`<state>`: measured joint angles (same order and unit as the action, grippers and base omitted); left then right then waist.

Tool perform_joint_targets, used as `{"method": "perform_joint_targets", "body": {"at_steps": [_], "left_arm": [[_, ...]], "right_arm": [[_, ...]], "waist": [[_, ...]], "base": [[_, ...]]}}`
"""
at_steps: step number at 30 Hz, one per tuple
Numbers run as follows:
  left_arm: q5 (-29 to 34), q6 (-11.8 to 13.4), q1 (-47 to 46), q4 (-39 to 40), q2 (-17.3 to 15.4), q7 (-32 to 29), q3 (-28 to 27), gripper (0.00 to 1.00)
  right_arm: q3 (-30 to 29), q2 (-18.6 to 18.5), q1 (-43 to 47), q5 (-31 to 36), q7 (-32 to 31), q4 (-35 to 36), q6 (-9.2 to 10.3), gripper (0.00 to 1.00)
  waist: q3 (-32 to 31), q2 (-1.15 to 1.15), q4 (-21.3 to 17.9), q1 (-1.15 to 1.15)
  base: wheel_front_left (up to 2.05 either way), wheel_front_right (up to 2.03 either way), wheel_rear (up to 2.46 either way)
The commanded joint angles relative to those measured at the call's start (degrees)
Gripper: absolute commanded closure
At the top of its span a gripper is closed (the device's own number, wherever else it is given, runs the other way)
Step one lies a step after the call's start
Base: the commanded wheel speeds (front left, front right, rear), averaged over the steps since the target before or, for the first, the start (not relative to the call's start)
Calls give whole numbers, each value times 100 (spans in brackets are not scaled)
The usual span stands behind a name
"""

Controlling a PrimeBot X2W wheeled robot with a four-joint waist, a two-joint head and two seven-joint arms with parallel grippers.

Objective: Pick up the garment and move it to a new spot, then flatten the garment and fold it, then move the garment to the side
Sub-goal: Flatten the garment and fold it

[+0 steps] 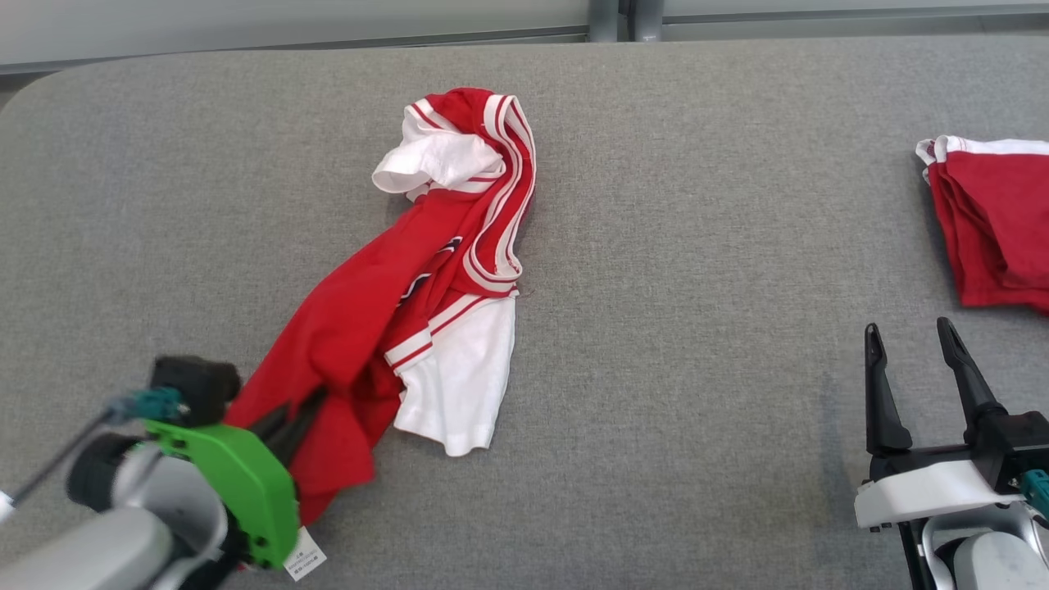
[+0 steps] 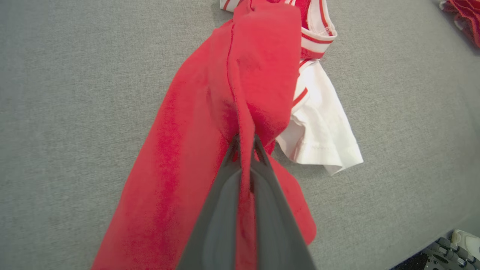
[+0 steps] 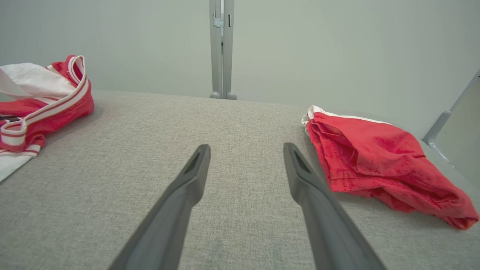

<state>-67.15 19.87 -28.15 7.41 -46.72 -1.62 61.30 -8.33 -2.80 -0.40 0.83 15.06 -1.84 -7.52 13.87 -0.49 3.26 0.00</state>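
Currently the weak point is the grip: the left gripper [image 2: 245, 144] is clamped on one narrow ridge of red cloth near the lower end of the garment [image 1: 426, 270], which lies bunched and twisted on the bench [image 1: 697, 369], left of centre. A pinch this thin may slip out on lifting, or raise a single layer while the rest trails as a rope. The white sleeve [image 1: 459, 377] just beside the pinch could drag and tuck under. The left arm enters from the lower left, held low, fingers pointing along the cloth. The right gripper [image 1: 910, 336] sits at the lower right, fingers apart and empty over bare bench. A careless sweep could snag the second red garment [image 1: 996, 229] near it.
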Motion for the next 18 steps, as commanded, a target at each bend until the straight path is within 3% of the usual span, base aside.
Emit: {"method": "perform_joint_targets", "body": {"at_steps": [1,2,3,7,9,12,13,14,15,16,18], "left_arm": [[37,-116,-182,146,-323,-177,-65,100],[-96,-370,-448,364,-856,-626,-152,100],[-113,-474,-605,405,-1131,-854,-191,100],[37,-898,-1257,-18,-1850,-1691,-310,100],[263,-1104,-1590,-476,-1922,-1891,-333,100],[495,-1336,-1947,-1348,-1658,-1908,-364,100],[483,-1389,-2039,-1644,-1530,-1878,-390,94],[506,-1386,-2128,-1927,-1429,-1810,-427,58],[573,-1386,-2189,-2167,-1337,-1753,-429,9],[622,-1341,-2212,-2415,-1237,-1683,-417,0],[884,-1123,-2241,-2819,-1112,-1539,-356,0]], "right_arm": [[-9,-17,7,-20,17,-1,6,0],[16,-18,-25,-22,17,-26,6,0],[36,-19,-64,-21,17,-36,7,0],[115,-18,-222,-40,17,-69,6,0],[180,-18,-306,-43,17,-89,6,0],[293,-20,-437,-75,17,-113,6,0],[295,-21,-463,-102,18,-115,7,0],[311,-21,-475,-135,18,-115,7,0],[336,-17,-480,-157,17,-122,7,0],[345,-17,-477,-198,18,-133,6,0],[340,-19,-440,-244,17,-135,7,0]], "waist": [[13,49,0,0],[42,49,-9,0],[62,49,-24,0],[169,49,-104,0],[242,49,-165,0],[354,49,-295,0],[380,49,-336,0],[409,49,-387,0],[431,49,-439,0],[445,49,-493,0],[470,49,-609,0]], "base": [[0,0,0],[0,0,0],[0,0,0],[0,0,0],[0,0,0],[0,0,0],[0,0,0],[0,0,0],[0,0,0],[0,0,0],[0,0,0]]}}
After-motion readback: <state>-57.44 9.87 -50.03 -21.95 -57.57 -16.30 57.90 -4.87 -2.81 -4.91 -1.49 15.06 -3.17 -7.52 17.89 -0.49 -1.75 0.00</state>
